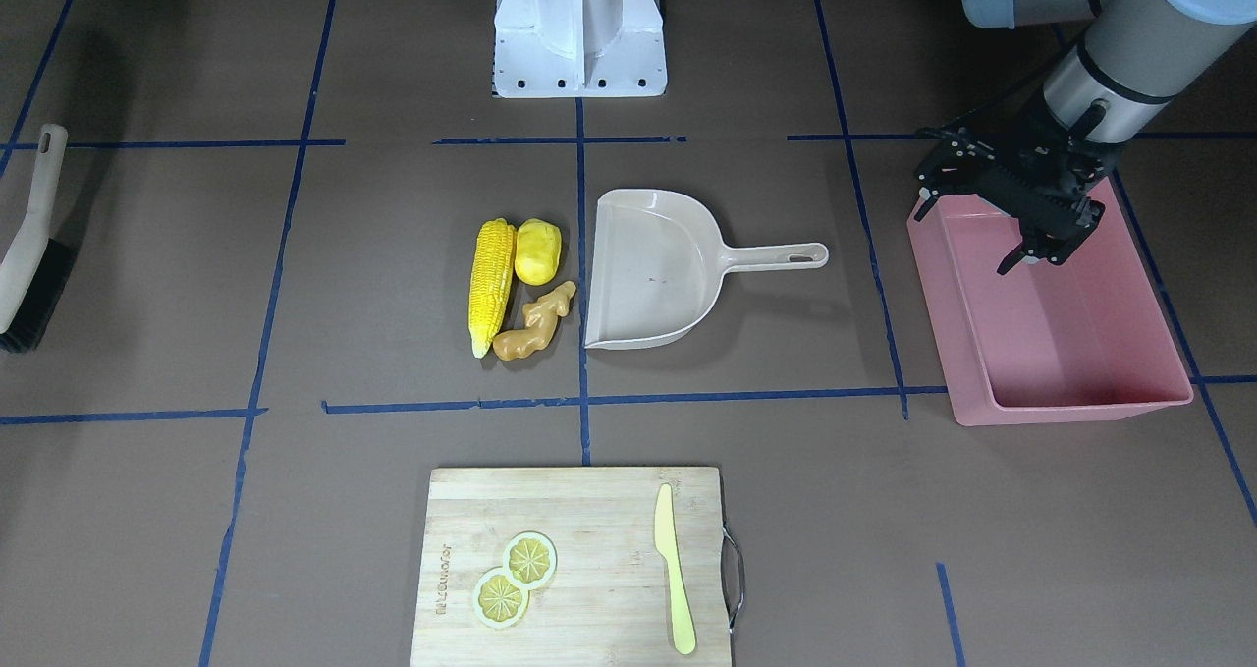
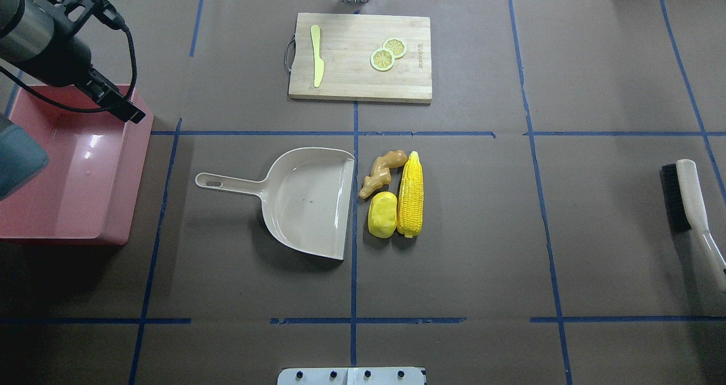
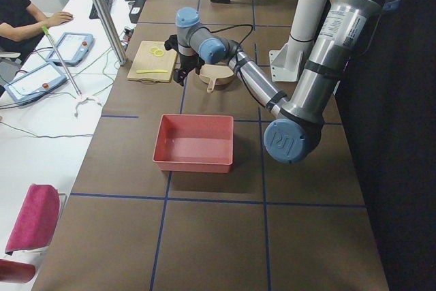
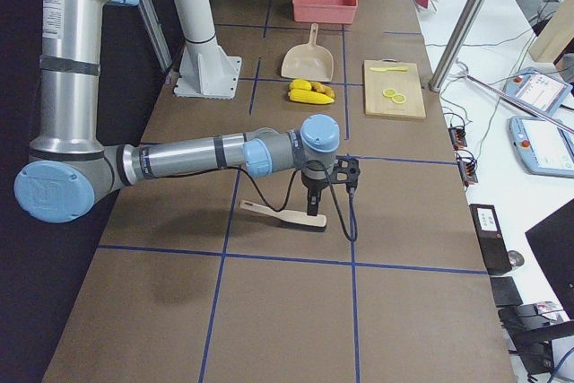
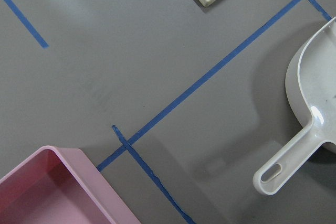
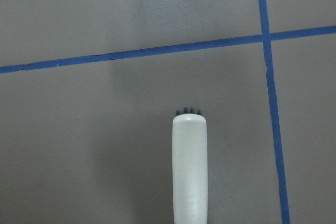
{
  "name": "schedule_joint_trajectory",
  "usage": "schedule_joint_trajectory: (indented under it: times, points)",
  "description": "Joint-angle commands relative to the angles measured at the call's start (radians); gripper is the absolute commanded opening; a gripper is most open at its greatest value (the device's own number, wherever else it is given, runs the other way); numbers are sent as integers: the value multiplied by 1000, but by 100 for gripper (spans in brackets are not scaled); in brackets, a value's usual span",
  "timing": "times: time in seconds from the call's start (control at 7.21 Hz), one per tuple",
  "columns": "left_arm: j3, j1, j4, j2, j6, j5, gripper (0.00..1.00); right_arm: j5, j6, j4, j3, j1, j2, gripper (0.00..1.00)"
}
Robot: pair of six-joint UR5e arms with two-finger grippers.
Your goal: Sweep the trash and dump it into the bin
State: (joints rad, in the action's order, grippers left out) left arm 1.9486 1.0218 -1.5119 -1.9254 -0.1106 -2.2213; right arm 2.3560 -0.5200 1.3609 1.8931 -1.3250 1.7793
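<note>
A: Where's the trash?

B: Mid-table [image 2: 482, 260]. The corn [image 1: 491, 284], potato [image 1: 537, 251] and ginger [image 1: 535, 325] lie bunched together, just beside the open lip of the dustpan [image 1: 653, 274]. None is in the pan yet. The bin [image 1: 1070, 414] stands well apart, out past the pan's handle.

A: And the arms?

B: The left gripper [image 1: 972, 230] hangs in the air by the bin, on the side toward the pan, with its jaws apart and holding nothing. The right gripper [image 4: 314, 199] is in the air above the handle of the brush [image 4: 282, 214], near the table's right end. Its jaws are open, not clamped on it.

A: How will the trash handle?

B: Probably light, hard, smooth plastic toys. The corn should roll sideways toward the pan, the potato may wander, and the knobbly ginger could snag at the lip. One broad stroke from behind the corn looks best.

A: Where to grip?

B: The brush by its handle. The pan by its long handle, pressed down, since so light a pan may skid when the toys are pushed against it.
</note>
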Motion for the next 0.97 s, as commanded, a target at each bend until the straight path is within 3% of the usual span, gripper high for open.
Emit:
schedule_joint_trajectory:
  times: [0.0, 0.14, 0.83]
  points:
    - [4, -17, 1, -1, 0, 9, 100, -35, -218, -231, 21, 119, 138, 100]
    - [4, -17, 1, 0, 0, 11, 100, -85, -227, -249, 21, 179, 166, 100]
    - [3, -25, 1, 12, 42, 12, 100, -80, -235, -253, -54, 285, 157, 100]
